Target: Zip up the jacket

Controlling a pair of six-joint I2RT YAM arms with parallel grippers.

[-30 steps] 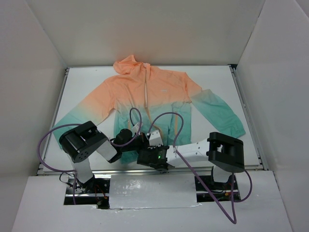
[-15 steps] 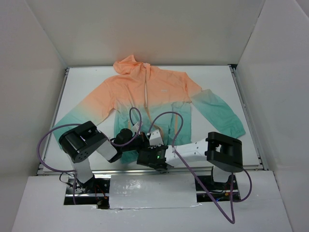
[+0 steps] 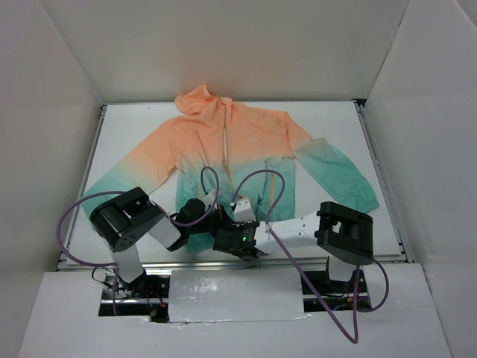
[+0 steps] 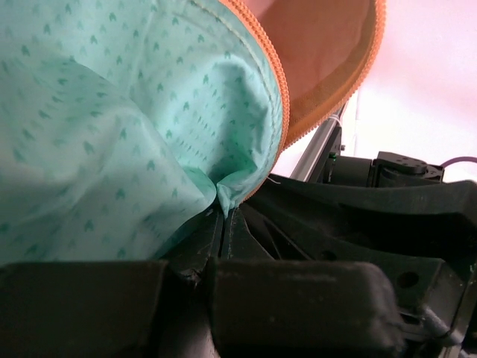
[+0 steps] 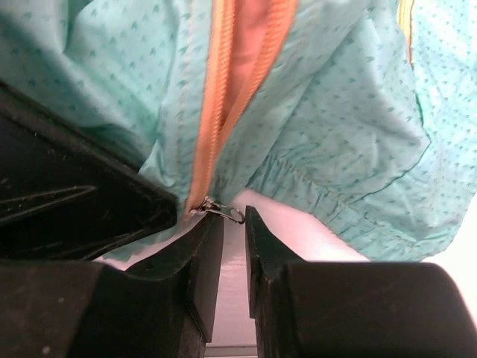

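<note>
The white surface is carrying the thin hooded jacket, orange fading to teal, which is lying flat with its hood far and its hem near. It is looking light, limp and slippery. Purple cables are looping over its near half. The left claw is pinching the teal hem shut. The right claw is standing narrowly open at the small metal zipper pull, the part to grip.

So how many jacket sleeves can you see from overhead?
2. The left-side sleeve runs down to the left arm; the right-side sleeve lies fully visible beyond the right arm.
</note>
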